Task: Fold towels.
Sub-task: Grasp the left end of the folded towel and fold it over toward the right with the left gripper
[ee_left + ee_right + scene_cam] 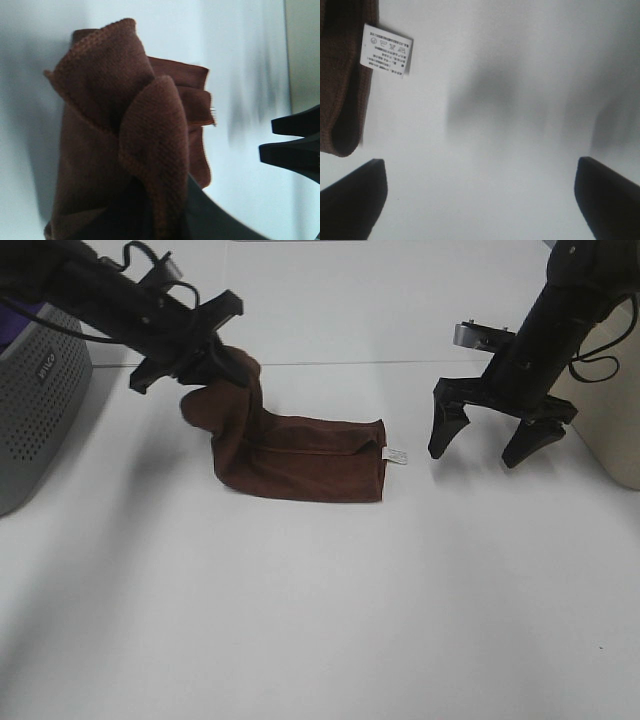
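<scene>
The dark reddish-brown towel (pixel 300 455) lies folded on the white table (pixel 320 620), with its left end lifted. Its small white tag (pixel 397 455) sticks out at the right corner. My left gripper (pixel 215 362) is shut on the raised left end and holds it above the table. In the left wrist view the bunched towel (pixel 125 125) hangs from the gripper. My right gripper (pixel 490 440) is open and empty, just right of the towel above the table. The right wrist view shows the towel's edge (pixel 342 75), the tag (pixel 385 50) and the two spread fingertips (pixel 355 200).
A grey perforated box (pixel 35 405) stands at the left edge with a purple thing (pixel 20 325) behind it. A beige object (pixel 610 410) stands at the right edge behind the right arm.
</scene>
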Controlling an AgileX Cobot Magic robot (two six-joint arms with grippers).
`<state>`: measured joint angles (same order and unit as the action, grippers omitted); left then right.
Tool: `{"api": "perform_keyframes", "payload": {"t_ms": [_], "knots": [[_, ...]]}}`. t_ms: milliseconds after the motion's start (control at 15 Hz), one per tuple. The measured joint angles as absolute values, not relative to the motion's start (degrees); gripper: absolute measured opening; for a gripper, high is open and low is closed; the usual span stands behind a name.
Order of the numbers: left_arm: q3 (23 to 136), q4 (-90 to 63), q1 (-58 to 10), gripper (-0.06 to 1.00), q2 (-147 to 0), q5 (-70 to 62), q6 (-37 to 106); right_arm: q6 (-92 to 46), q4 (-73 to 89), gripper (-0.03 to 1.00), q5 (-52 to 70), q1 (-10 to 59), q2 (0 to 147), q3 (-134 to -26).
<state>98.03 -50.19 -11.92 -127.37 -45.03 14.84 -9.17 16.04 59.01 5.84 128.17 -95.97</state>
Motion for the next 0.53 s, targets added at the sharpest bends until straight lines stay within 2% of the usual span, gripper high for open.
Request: {"api": "perform_keyframes", "payload": {"t_ms": [200,400,533], "knots": [[100.3,-50.4,-21.1,0.04,-129.7,-35.9,10.5,-9.2,16.2,0.97,59.0,5.8,128.2,-96.0],[100.6,-50.4,-23.8,0.04,-132.5,-32.3,9.7,-9.2,16.6,0.97,59.0,5.8,128.2,-96.0],[101.0,-53.2,-26.7,0.16,-134.4,-28.0,9.5,-9.2,16.6,0.97,59.0,5.8,128.2,-96.0]]}}
